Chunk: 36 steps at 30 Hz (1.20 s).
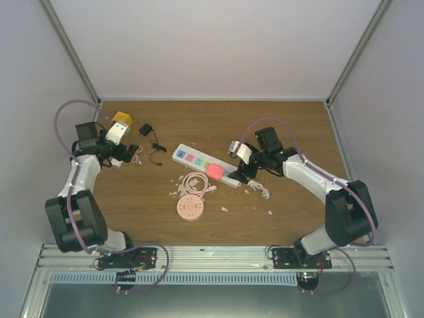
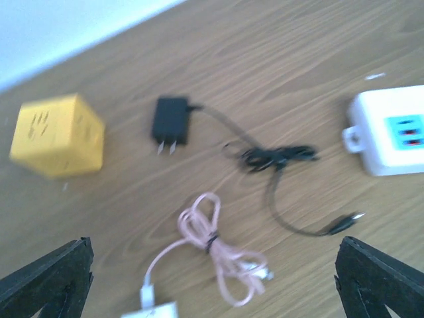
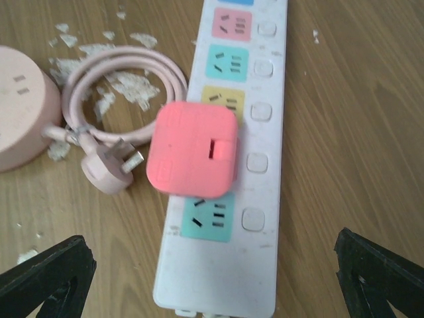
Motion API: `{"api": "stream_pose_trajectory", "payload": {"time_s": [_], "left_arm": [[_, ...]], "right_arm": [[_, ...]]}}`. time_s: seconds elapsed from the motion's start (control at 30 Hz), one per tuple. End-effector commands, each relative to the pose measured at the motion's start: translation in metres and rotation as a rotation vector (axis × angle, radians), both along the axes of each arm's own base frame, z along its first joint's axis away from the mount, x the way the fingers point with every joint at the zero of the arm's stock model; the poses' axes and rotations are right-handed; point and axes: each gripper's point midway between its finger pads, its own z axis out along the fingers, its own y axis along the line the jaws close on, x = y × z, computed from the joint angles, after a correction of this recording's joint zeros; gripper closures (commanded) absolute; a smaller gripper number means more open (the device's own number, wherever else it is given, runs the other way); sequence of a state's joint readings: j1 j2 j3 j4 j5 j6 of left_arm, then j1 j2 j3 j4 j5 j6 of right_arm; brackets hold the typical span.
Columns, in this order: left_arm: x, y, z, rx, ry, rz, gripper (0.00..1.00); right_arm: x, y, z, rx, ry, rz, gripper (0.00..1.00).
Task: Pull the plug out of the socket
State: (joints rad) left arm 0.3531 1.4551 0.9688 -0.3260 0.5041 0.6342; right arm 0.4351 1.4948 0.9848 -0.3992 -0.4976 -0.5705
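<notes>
Wooden tabletop [image 1: 278,126], plain white walls around it. One white power strip [image 3: 265,79] and one pink cube plug [image 3: 193,150] seated in it, toward the end nearest the right arm. The right gripper [image 3: 212,275] hangs right over it, spread wide and empty. The left gripper [image 2: 213,278] is also wide open, with nothing in it, over by the one black charger [image 2: 171,120]. The plug looks like light, hard, slick plastic, so I'd pinch its flat sides and pull straight. The strip will probably lift with it.

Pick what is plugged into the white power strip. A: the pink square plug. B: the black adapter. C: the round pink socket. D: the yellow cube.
A: in the right wrist view the pink square plug sits pressed onto the white power strip, covering one of its sockets.
</notes>
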Motion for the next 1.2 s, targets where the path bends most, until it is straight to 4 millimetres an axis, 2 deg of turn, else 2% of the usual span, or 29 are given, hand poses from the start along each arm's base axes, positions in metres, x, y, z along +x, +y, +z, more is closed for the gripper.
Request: {"api": "stream_pose_trajectory", "payload": {"time_s": [0.0, 0.1, 0.2, 0.4, 0.57, 0.67, 0.8, 1.17], "left_arm": [[-0.011, -0.058, 0.036, 0.042, -0.095, -0.231, 0.01], [-0.024, -0.098, 0.049, 0.061, -0.154, -0.373, 0.01], [-0.032, -0.133, 0.049, 0.108, -0.19, -0.481, 0.01], [-0.042, -0.189, 0.033, 0.15, -0.16, -0.599, 0.01], [-0.067, -0.238, 0.009, 0.167, -0.13, -0.723, 0.01], [-0.075, -0.256, -0.004, 0.199, -0.148, -0.785, 0.01], [-0.074, -0.272, -0.022, 0.253, -0.183, -0.842, 0.01], [-0.046, -0.315, -0.029, 0.344, -0.341, -0.918, 0.03]], "right_arm": [[0.001, -0.019, -0.03, -0.083, 0.012, 0.001, 0.0], [0.004, -0.022, -0.041, -0.107, 0.006, 0.001, 0.0], [0.008, -0.022, -0.049, -0.118, 0.009, -0.001, 0.01], [0.016, -0.026, -0.068, -0.155, 0.011, -0.036, 0.02], [0.021, -0.034, -0.087, -0.207, 0.0, -0.062, 0.01], [0.023, -0.035, -0.096, -0.225, 0.004, -0.063, 0.01], [0.023, -0.032, -0.102, -0.226, 0.021, -0.049, 0.01], [0.006, -0.018, -0.092, -0.176, 0.064, 0.023, 0.01]]}}
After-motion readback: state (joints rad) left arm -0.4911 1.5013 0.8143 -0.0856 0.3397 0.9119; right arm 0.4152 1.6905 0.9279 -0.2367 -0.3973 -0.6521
